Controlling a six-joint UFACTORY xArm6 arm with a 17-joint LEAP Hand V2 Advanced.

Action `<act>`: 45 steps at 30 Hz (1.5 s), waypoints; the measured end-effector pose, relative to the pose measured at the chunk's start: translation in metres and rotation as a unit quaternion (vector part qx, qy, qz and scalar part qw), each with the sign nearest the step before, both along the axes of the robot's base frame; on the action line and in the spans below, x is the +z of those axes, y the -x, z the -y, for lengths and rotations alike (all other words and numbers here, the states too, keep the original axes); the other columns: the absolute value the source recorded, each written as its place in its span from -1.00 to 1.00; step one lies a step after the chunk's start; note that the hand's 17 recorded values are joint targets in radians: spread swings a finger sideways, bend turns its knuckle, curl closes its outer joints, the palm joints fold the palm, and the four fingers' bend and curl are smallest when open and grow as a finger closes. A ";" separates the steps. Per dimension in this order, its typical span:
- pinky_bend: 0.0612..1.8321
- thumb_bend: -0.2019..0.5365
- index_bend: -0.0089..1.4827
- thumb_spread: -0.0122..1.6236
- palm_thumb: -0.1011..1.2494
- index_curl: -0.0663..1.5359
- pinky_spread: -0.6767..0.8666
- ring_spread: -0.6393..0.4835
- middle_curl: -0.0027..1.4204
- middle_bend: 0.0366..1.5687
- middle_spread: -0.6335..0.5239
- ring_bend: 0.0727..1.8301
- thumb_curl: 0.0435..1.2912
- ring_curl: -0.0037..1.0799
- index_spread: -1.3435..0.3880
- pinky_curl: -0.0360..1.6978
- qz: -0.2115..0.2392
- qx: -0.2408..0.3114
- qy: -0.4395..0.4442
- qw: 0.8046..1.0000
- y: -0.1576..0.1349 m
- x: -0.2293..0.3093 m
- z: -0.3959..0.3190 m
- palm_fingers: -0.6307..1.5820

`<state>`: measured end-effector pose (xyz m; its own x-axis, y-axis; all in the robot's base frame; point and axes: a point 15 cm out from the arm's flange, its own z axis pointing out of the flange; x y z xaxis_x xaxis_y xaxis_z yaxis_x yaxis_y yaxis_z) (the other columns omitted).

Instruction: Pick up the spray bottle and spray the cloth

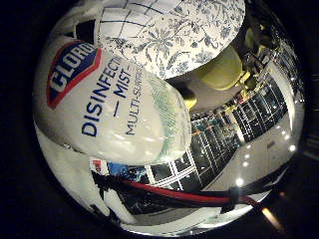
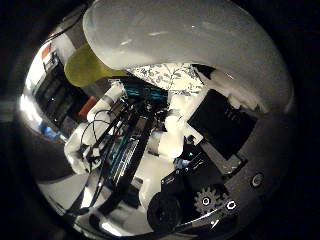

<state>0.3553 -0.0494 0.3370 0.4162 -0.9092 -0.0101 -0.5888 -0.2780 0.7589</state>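
The white spray bottle [image 1: 110,100] with a blue and red label fills much of the right little finger side palm view, close against the palm. In the right thumb side palm view its rounded white body [image 2: 190,40] lies across the palm. My white and black arm and body show beyond it. A yellow chair [image 2: 90,68] shows past the bottle's end. The cloth [image 1: 174,35], white with a dark grid of lines, lies beyond the bottle. A strip of the flower-patterned table top shows between bottle and body [image 2: 170,75].
A yellow rounded shape [image 1: 221,70] sits beside the cloth. Past it are dark window frames and shelving of the room [image 1: 249,119] with bright ceiling lights. A dark shelf area [image 2: 50,90] shows beyond my arm.
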 end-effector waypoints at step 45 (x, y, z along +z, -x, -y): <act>0.10 -0.49 0.58 0.08 0.79 -0.11 -0.43 -0.13 -0.20 0.69 -0.03 0.57 0.16 0.04 0.34 0.38 0.158 -0.033 -0.672 0.722 -0.021 0.136 -0.291 0.68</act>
<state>0.3764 0.2415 0.4730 0.5466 -0.1835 -0.8171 -0.7194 -0.6023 -0.3460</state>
